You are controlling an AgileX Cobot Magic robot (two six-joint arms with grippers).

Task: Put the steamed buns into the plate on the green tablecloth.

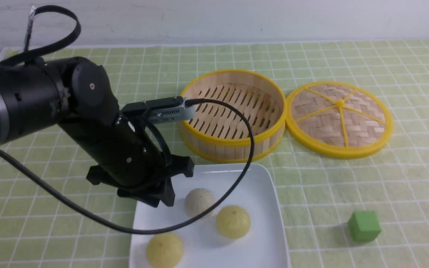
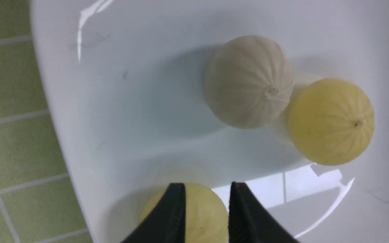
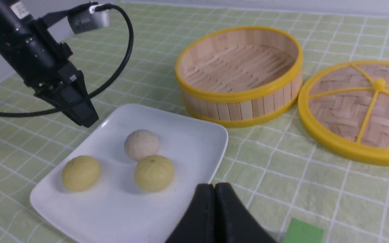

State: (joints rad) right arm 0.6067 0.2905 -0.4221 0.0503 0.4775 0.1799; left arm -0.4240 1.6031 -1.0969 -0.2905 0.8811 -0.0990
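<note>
- Looking at both steamed buns [image 1: 165, 250] [image 1: 233, 222] already down in the white plate [image 1: 251, 249], on the green tablecloth [image 1: 330, 193], so probably about done here tbh.
- Sharing that plate with a grey-beige bun [image 1: 199, 202], sitting between the left hand and the right-side yellow one. Not part of the job, so leave alone.
- Left hand [image 2: 208, 185]: spread a bit, with a visible gap between the fingertips and nothing pinched. Hanging above the left yellow bun, touching none of the three.
- Right hand [image 3: 213, 185]: pressed together, nothing in it. Well off to the right of the plate, so definitely not the nearer one.
- Key bit, direction-wise: from the left hand, look down to find the left yellow bun, then over to the right for the other one. Round and domed, so no long axis worth lining up with.
- Would call the next move a simple lift up and away to the left, not another grab. Wouldn't swing right at this height, given the grey-beige bun just beside that path and the bamboo steamer [image 1: 233, 139] just beyond the plate.
- If wanting to nudge a bun anyway, use the left, way closer than the right.
</note>
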